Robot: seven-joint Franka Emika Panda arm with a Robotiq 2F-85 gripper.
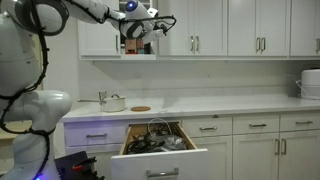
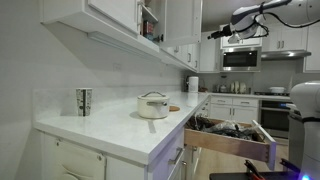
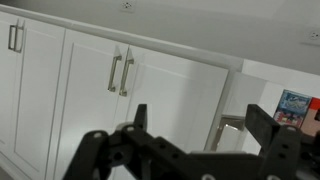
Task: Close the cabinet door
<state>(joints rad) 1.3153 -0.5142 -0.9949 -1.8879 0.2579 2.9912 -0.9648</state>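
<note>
The white shaker cabinet door point(image 3: 185, 95) fills the middle of the wrist view, with its slim silver bar handle point(image 3: 226, 131) at its left edge. Beside it the cupboard is open, with a colourful box point(image 3: 294, 105) inside. My gripper point(image 3: 203, 125) is open and empty, its two dark fingers either side of the door's right edge and a little short of it. In both exterior views my gripper point(image 1: 146, 25) point(image 2: 222, 33) is raised to upper-cupboard height in front of the open cupboard point(image 1: 138, 45). In the second the open door stands clearly apart from my arm.
A base drawer point(image 1: 160, 152) point(image 2: 235, 140) full of cables stands pulled out below the counter. A white pot point(image 1: 114, 102) point(image 2: 153, 105) and a mug point(image 2: 84, 101) sit on the countertop. Closed upper doors point(image 1: 210, 28) run along the wall. A microwave point(image 2: 241, 57) is at the far end.
</note>
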